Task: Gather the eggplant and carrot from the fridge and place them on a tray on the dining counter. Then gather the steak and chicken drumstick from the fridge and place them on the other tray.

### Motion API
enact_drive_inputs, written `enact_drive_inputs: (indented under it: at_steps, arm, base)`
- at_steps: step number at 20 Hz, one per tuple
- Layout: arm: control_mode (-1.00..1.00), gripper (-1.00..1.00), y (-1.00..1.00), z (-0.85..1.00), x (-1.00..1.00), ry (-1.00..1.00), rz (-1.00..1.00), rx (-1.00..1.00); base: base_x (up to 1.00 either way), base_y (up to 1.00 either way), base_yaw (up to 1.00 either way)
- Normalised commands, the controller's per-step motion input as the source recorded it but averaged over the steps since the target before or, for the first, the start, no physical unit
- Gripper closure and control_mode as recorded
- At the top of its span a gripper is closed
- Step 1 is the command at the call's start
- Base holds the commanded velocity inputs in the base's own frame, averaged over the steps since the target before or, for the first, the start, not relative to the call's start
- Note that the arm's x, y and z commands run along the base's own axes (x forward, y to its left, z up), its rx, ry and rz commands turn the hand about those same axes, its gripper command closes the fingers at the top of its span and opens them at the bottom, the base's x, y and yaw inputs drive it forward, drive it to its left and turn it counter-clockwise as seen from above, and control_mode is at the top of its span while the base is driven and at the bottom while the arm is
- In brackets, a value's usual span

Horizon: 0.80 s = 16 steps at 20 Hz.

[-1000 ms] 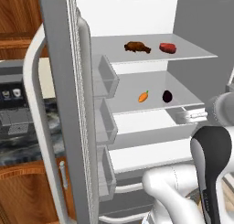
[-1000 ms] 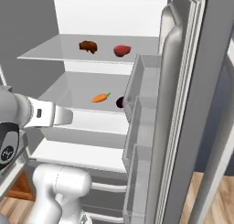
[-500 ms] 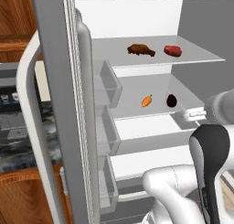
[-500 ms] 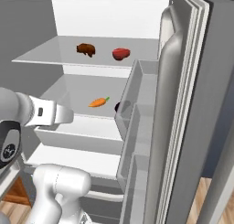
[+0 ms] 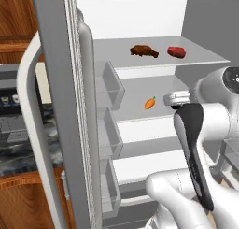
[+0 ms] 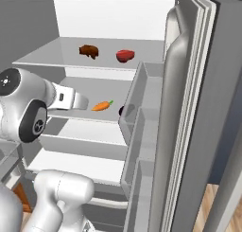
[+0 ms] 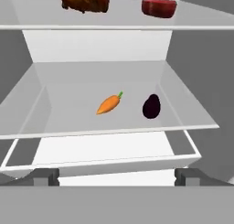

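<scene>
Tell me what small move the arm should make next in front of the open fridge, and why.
Probably ease the gripper forward over the middle shelf toward the carrot. Its fingers stand wide apart and hold nothing, the eggplant and the carrot lie apart on that shelf, and the hand is short of the shelf's front edge.

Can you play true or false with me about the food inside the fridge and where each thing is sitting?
1. The carrot and the eggplant share one shelf. True.
2. The steak lies on the shelf below the carrot. False: it is on the shelf above.
3. The chicken drumstick is beside the steak on the upper shelf. True.
4. The tool is gripping the carrot. False: its fingertips are spread wide, short of the shelf, holding nothing.
5. The fridge doors are closed. False: they stand open.
</scene>
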Motion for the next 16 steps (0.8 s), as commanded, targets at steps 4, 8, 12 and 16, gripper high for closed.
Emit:
enact_drive_inputs:
  at_steps: [4,8,12,16]
  arm:
    - [-1.00,-1.00,0.28,-0.19,0.68,0.05,-0.11,0.00]
    - [-1.00,-1.00,0.05,-0.45,0.64,0.11,-0.06,0.05]
    - [-1.00,-1.00,0.00,-0.47,0.60,0.08,-0.02,0.04]
    - [-1.00,-1.00,0.00,-0.44,0.64,0.05,-0.02,0.05]
  base:
    - [0.00,0.00,0.00]
    - [0.00,0.00,0.00]
    - [0.00,0.00,0.00]
    - [0.00,0.00,0.00]
